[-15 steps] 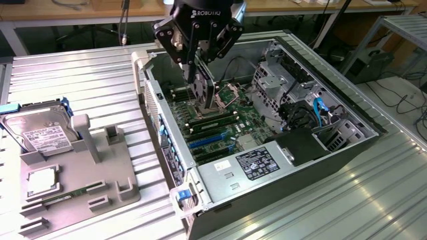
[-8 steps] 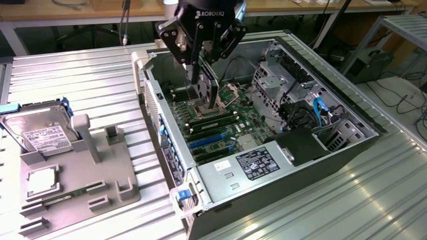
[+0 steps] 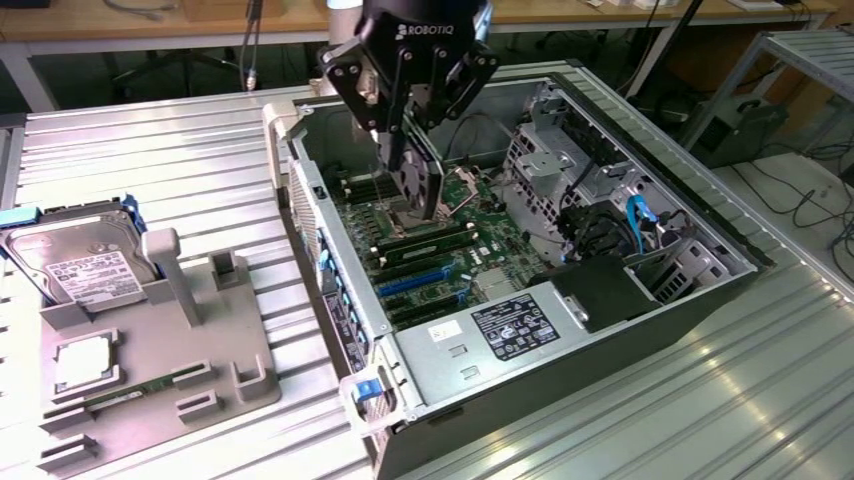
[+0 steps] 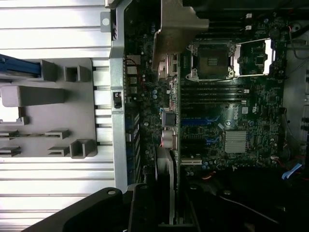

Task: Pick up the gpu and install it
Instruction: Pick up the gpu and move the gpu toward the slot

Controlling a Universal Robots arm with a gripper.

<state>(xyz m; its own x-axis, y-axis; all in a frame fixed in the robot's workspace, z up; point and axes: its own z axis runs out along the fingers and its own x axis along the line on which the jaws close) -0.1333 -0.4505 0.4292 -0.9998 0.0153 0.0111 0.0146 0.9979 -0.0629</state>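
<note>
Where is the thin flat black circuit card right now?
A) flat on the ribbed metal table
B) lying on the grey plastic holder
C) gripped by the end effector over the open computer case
C: the black end effector holds the thin black circuit card upright over the green motherboard inside the open metal computer case.

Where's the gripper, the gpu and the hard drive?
gripper (image 3: 408, 130): exterior view, midway between its fingertips.
gpu (image 3: 419, 185): exterior view, middle of the dark card's face.
hard drive (image 3: 83, 270): exterior view, its white label.
</note>
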